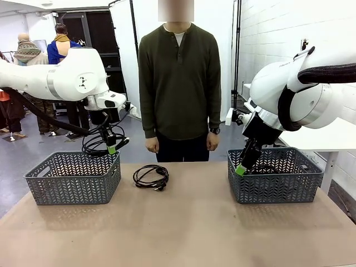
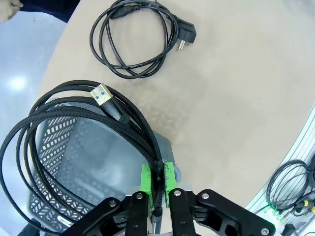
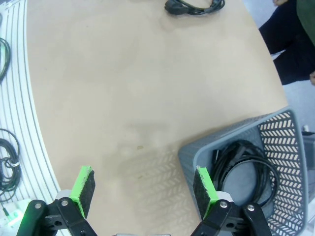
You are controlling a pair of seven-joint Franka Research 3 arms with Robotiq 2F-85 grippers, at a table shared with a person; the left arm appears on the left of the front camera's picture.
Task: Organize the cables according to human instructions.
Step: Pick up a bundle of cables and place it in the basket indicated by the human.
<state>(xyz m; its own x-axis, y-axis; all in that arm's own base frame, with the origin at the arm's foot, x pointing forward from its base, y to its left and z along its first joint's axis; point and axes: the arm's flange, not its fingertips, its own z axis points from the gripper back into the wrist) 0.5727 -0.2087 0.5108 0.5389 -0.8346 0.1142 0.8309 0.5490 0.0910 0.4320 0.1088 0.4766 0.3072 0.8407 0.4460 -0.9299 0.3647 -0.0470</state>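
Left end effector (image 2: 157, 181) pinches braided cable (image 2: 138, 129), partly hiding basket (image 2: 53, 147).

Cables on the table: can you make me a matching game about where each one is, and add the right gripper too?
Things
1. braided USB cable
2. cable with the wall plug
3. thin black cable
4. right gripper

Places or states
A. lying inside the right basket
B. open, holding nothing
C. pinched in the left gripper, above the left basket
D. lying on the table between the two baskets

Pairs: 1-C, 2-D, 3-A, 4-B
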